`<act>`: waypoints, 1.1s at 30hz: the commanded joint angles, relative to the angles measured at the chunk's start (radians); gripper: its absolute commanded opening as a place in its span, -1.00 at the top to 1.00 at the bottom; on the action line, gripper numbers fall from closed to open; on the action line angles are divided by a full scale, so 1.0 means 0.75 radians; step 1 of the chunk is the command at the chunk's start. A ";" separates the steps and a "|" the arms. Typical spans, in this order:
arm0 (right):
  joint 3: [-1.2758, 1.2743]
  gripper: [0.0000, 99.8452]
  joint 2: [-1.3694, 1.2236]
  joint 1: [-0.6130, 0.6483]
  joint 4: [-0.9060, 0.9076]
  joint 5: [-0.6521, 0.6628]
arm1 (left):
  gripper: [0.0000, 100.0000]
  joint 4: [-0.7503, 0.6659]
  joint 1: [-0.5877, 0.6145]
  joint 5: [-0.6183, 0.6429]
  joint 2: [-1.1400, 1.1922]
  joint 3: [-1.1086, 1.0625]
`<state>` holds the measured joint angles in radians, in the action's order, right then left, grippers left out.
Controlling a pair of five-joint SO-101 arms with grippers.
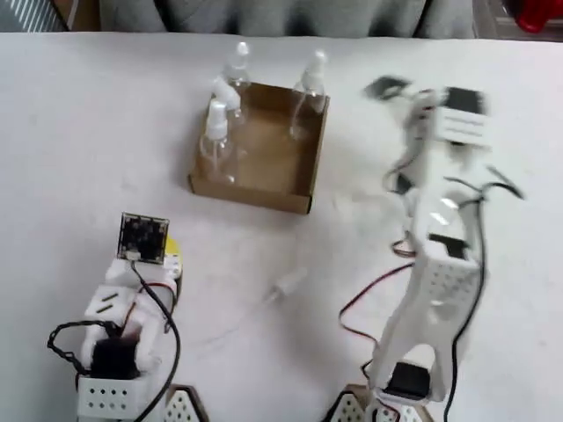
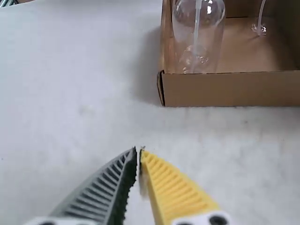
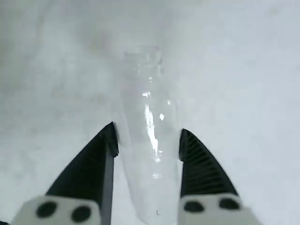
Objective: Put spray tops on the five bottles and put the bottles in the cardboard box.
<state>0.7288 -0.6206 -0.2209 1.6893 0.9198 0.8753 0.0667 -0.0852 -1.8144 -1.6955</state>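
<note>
Right claw (image 3: 147, 133) is pinching a clear bottle (image 3: 149, 103) by its body, the neck end pointing away from the wrist, above the white bench (image 3: 243, 70). Left claw (image 2: 139, 153) is sitting pressed together over the bench, just short of the near corner of the cardboard box (image 2: 229, 89). We are counting four capped bottles (image 1: 215, 141) standing inside the box, and we are noting one loose spray top (image 1: 286, 286) lying on the bench between the two arms, well apart from the box and from both claws.
</note>
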 commanded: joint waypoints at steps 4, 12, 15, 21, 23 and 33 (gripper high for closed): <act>-0.291 0.97 0.337 -0.304 0.036 -0.072 | 0.96 0.004 0.009 -0.014 -0.017 0.004; -0.781 0.96 0.598 -0.543 -0.163 -0.072 | 0.96 0.004 0.011 -0.014 -0.017 0.004; -0.968 0.96 0.662 -0.592 -0.339 -0.025 | 0.96 0.006 0.011 -0.014 -0.017 0.004; -1.320 0.64 0.768 -0.596 -0.635 0.129 | 0.96 0.006 0.011 -0.014 -0.017 0.004; -1.389 0.48 0.801 -0.594 -0.703 0.129 | 0.96 0.006 0.011 -0.014 -0.017 0.004; -1.422 0.48 1.018 -0.562 -0.594 0.221 | 0.96 0.006 0.011 -0.014 -0.017 0.004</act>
<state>-0.3391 0.0483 -0.6552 1.1876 1.0319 0.8753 0.0667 -0.0852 -1.8144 -1.6955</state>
